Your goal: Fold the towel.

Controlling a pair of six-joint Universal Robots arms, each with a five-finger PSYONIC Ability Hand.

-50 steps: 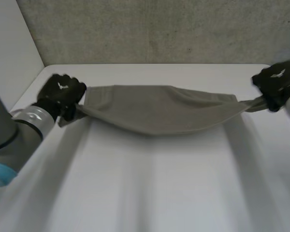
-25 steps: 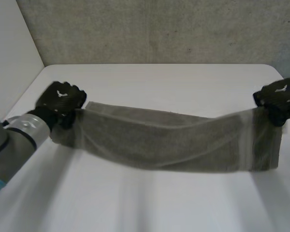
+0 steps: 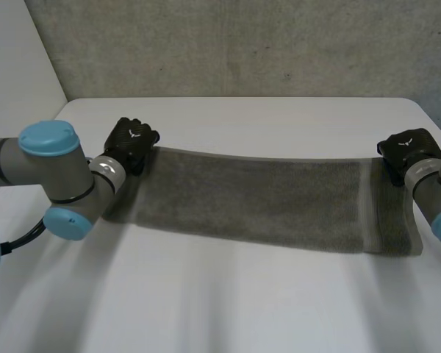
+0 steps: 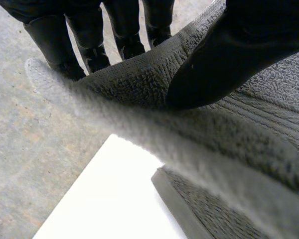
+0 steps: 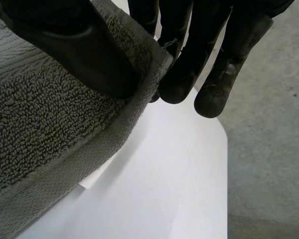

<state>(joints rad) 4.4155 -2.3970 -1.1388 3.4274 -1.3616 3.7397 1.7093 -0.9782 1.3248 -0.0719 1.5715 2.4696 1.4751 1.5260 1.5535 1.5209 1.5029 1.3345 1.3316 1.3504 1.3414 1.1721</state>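
Here, a grey terry towel (image 3: 264, 202) is shown stretched wide across the white table (image 3: 242, 301), its far corners pinched between thumb and fingers by the left hand (image 3: 130, 140) and right hand (image 3: 406, 147); soft, light and limp, it is judged best held at those corners.

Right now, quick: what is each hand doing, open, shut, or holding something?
Left hand: shut on the grey terry-cloth towel, thumb and fingers pinching a far corner.
Right hand: shut on the same towel, pinching the other far corner.
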